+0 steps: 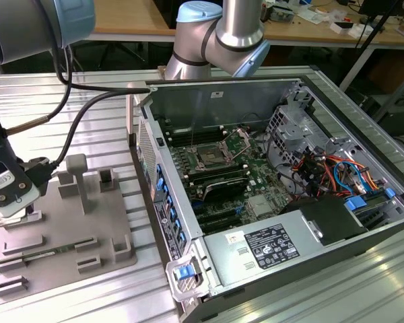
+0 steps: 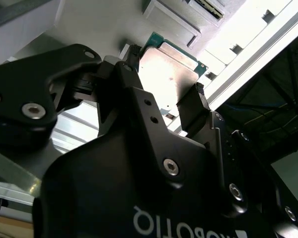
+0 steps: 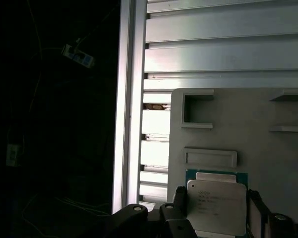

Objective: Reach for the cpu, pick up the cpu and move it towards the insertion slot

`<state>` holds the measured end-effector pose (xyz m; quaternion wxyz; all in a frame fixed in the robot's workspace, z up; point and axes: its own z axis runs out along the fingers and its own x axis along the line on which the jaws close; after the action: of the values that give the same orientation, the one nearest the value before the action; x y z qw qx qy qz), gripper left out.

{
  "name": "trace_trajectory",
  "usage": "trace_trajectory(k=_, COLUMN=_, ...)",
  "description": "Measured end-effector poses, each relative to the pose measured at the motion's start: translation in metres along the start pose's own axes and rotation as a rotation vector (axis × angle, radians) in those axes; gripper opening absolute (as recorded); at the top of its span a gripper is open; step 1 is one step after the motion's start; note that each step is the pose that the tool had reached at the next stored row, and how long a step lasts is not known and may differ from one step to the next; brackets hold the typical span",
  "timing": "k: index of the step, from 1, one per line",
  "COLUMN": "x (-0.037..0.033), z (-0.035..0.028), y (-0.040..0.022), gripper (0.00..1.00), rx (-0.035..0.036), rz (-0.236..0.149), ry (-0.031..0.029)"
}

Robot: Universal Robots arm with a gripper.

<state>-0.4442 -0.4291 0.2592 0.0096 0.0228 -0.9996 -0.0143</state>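
Observation:
The cpu, a flat square chip with a silvery top and green rim, lies between my gripper's black fingers in both wrist views. My gripper looks shut on the cpu, one finger against each opposite edge. The chip is lifted off the grey tray. In the exterior view my gripper stands low over the tray at that view's left. The insertion slot, a square socket with a dark centre and metal frame, sits on the motherboard inside the open computer case, well to that view's right of the gripper.
The open computer case has a tall side wall between tray and motherboard. The tray carries upright grey posts and rectangular recesses. A black cable runs to the gripper. Ribbed aluminium table lies all around, with its edge close beside the tray.

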Motion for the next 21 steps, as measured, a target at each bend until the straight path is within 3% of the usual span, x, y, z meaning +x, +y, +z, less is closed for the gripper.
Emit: trace_trajectory(k=21, x=0.0004, z=-0.0224, y=0.0006, gripper=0.55, rx=-0.0024, rz=0.0, ry=0.0)
